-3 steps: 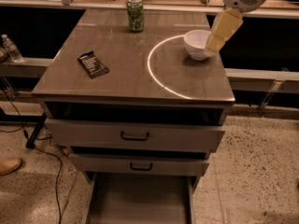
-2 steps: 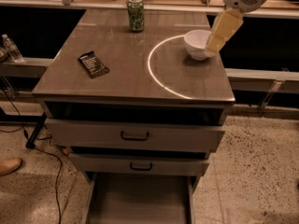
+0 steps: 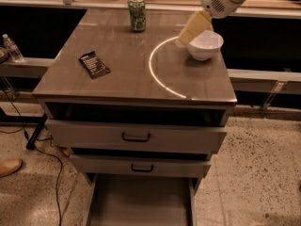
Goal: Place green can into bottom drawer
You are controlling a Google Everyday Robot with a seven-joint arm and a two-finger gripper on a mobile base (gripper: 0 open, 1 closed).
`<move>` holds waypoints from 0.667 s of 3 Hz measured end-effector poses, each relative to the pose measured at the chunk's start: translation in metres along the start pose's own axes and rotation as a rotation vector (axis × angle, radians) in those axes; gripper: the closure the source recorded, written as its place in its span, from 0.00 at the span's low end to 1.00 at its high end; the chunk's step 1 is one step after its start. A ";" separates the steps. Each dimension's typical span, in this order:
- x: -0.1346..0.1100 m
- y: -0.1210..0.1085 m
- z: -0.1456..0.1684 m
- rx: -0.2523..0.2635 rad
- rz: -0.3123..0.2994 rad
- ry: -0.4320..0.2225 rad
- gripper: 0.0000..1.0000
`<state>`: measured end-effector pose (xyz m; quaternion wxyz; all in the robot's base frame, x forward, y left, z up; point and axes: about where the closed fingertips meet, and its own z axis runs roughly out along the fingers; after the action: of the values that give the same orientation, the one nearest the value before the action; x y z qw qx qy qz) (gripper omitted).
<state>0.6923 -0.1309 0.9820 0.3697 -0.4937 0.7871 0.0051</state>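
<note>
Now the gripper (image 3: 194,27) hangs at one o'clock, open or closed I cannot tell. Green can (image 3: 137,14) at twelve looks light, slick, dentable; grab mid-body.

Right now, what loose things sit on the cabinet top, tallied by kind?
green can: 1
white bowl: 1
snack packet: 1
Total: 3
The jaws hover at the white bowl's left rim, away from the green can.

The cabinet top (image 3: 120,86) carries the green can (image 3: 137,14), a white bowl (image 3: 205,44) and perhaps a snack packet (image 3: 94,64); the gripper (image 3: 185,38) hovers beside the bowl.
</note>
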 end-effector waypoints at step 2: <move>-0.072 -0.035 0.084 0.070 0.265 -0.221 0.00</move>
<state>0.7856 -0.0615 0.9760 0.4671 -0.3688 0.7996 0.0805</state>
